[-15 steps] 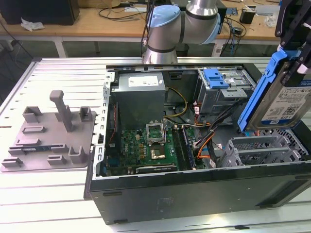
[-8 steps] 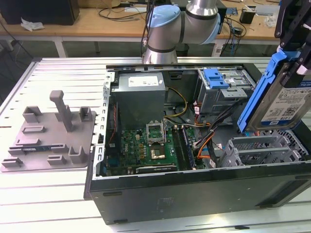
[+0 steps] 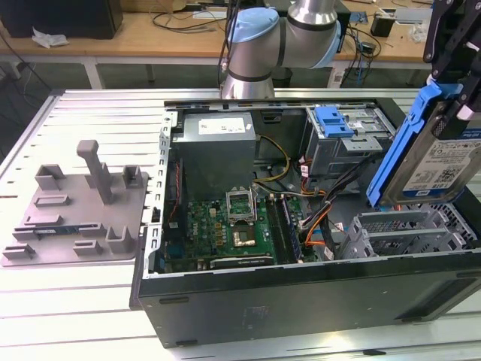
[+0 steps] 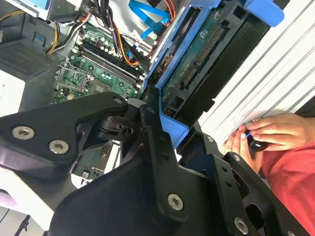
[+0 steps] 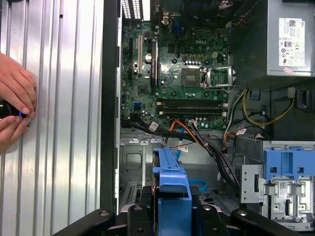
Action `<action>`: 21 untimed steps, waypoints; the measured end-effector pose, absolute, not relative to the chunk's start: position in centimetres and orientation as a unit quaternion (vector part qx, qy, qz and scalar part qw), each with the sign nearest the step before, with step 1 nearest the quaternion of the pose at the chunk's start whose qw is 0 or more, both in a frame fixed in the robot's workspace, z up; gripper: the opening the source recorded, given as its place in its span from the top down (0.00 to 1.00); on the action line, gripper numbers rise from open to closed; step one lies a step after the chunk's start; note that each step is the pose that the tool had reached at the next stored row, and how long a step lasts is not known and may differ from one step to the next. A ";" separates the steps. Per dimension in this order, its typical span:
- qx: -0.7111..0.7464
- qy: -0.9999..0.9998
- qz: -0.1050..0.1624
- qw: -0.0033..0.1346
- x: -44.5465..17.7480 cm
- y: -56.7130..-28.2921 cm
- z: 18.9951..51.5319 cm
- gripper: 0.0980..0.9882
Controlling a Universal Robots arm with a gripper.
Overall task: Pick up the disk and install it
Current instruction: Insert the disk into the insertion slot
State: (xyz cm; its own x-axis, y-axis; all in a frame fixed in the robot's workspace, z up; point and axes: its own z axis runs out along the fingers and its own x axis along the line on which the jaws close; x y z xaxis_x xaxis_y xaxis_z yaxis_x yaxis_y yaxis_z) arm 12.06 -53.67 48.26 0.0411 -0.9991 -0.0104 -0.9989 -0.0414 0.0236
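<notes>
Jaws grip the disk (image 3: 449, 167) by its blue rails, tilted above the open computer case (image 3: 301, 301) near the drive cage (image 3: 406, 233); loose cables (image 3: 342, 188) beside it could snag a rail.

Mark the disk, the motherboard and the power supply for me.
the disk (image 3: 443, 164): exterior view, on its white-and-blue label.
the motherboard (image 3: 203, 226): exterior view, on the green board beside the socket.
the power supply (image 3: 218, 165): exterior view, on its grey face.

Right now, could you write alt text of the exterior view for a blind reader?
The tool holds the disk, tilted on edge, above the open computer case at the exterior view's right. A grey fixture plate lies on the table at the view's left.
</notes>
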 end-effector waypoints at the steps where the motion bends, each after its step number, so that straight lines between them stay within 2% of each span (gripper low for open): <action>1: 0.722 -0.692 -0.012 0.005 12.1 -53.7 48.2 0.70; 21: 0.726 -0.688 -0.012 0.005 12.1 -54.0 47.4 0.70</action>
